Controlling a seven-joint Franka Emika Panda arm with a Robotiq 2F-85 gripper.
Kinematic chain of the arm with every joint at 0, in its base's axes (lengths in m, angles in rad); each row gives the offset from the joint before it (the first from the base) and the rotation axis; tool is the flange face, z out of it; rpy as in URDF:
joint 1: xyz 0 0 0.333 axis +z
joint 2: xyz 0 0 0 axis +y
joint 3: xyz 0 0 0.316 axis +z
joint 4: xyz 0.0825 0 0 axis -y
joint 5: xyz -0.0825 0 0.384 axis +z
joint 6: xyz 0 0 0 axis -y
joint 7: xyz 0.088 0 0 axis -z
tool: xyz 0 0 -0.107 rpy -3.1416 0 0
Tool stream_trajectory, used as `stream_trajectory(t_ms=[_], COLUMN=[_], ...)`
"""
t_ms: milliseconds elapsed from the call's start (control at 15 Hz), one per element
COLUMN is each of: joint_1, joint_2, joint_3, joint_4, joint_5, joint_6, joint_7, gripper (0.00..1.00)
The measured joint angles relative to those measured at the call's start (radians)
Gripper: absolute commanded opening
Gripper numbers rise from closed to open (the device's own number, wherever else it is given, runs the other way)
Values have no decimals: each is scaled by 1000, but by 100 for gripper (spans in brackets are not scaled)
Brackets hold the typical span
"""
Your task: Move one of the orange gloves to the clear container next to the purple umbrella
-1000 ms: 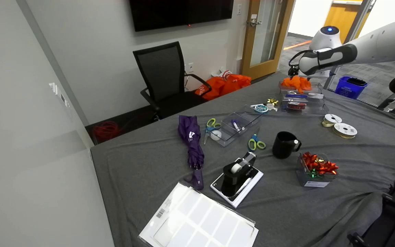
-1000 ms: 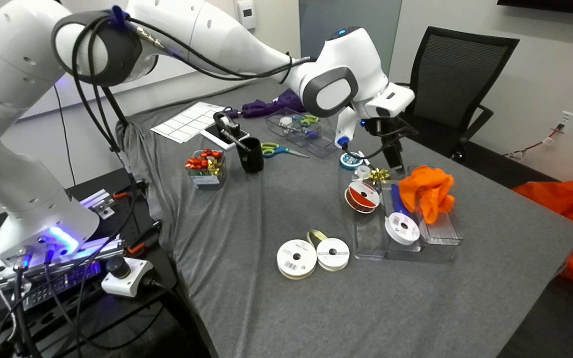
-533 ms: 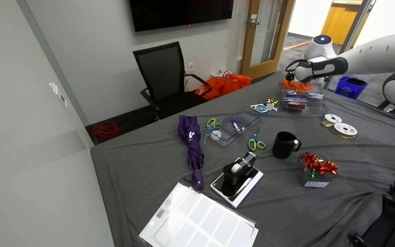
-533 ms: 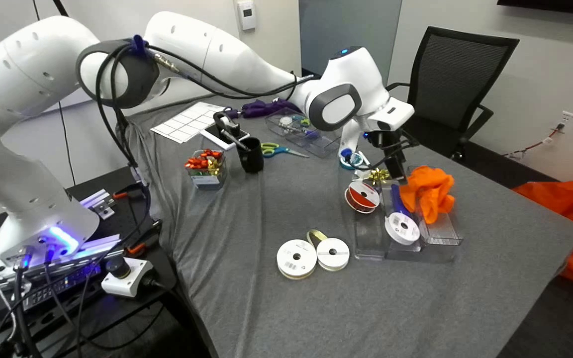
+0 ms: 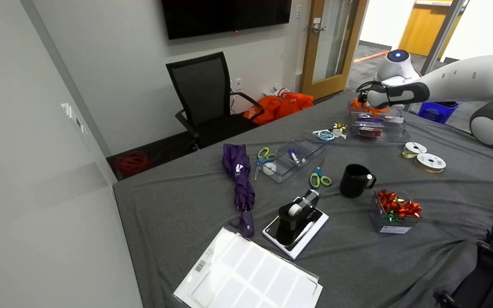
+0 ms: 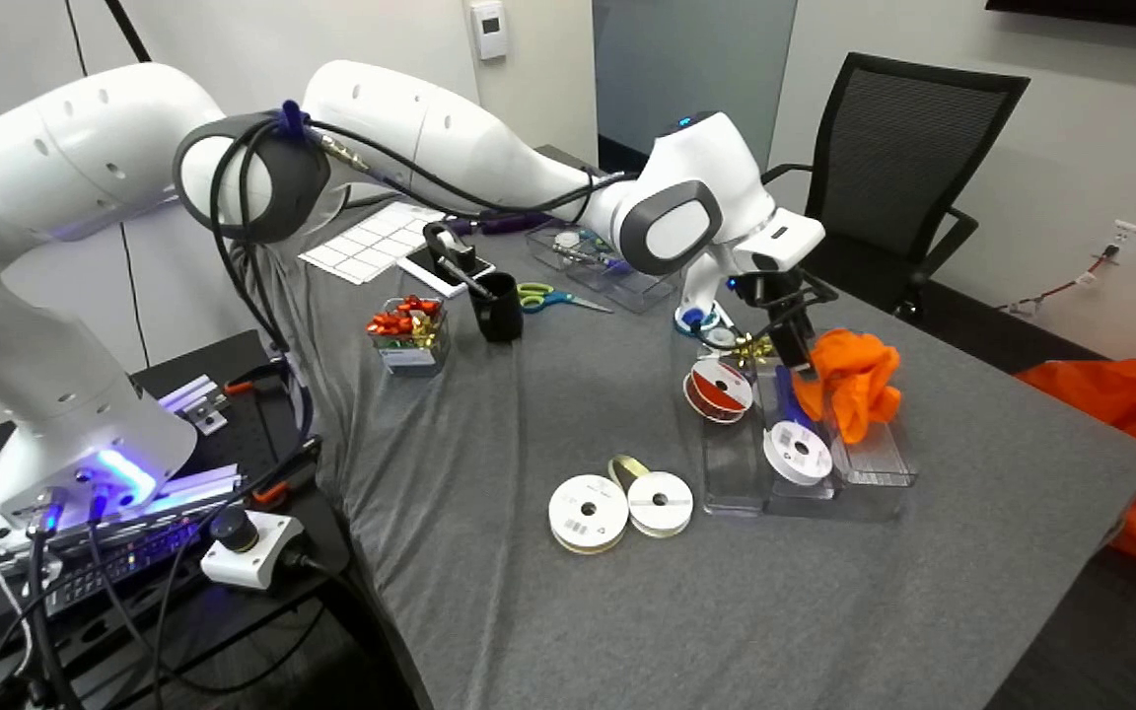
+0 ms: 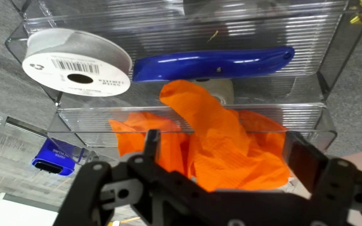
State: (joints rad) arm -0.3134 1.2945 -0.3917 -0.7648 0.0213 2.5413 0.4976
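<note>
End effector [image 7: 223, 137] sits lower than a second ago, right by the orange gloves [image 7: 220, 152] | jaws wide, nothing pinched yet | gloves bunched in a clear compartment [image 7: 300, 113], tip flopping over its edge | prob light, floppy, so I'd grab a thick fold mid-bunch

office mtg rm w/ wall tv [image 5: 228, 18], mesh-back chair [image 5: 201, 87], glass-paned door [image 5: 333, 45], recycling bin [image 5: 435, 113].

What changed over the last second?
The arm lowered, bringing the gripper down to the orange gloves. Its jaws stand open in the wrist view; nothing visibly gripped or let go. Unchanged: the gloves, purple umbrella, clear container next to it, black mug.
</note>
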Motion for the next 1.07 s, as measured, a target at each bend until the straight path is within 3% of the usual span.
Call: stream_trajectory(t_ms=[133, 200, 267, 933, 1067], joint_1=[0, 0, 0, 0, 0], joint_2=[14, 24, 33, 86, 88], joint_3=[-12, -19, -25, -50, -54], joint_4=[14, 23, 29, 77, 80], joint_5=[0, 0, 0, 0, 0], joint_6=[0, 1, 1, 1, 1], joint_7=[5, 8, 11, 43, 46], gripper=[100, 75, 74, 3, 0])
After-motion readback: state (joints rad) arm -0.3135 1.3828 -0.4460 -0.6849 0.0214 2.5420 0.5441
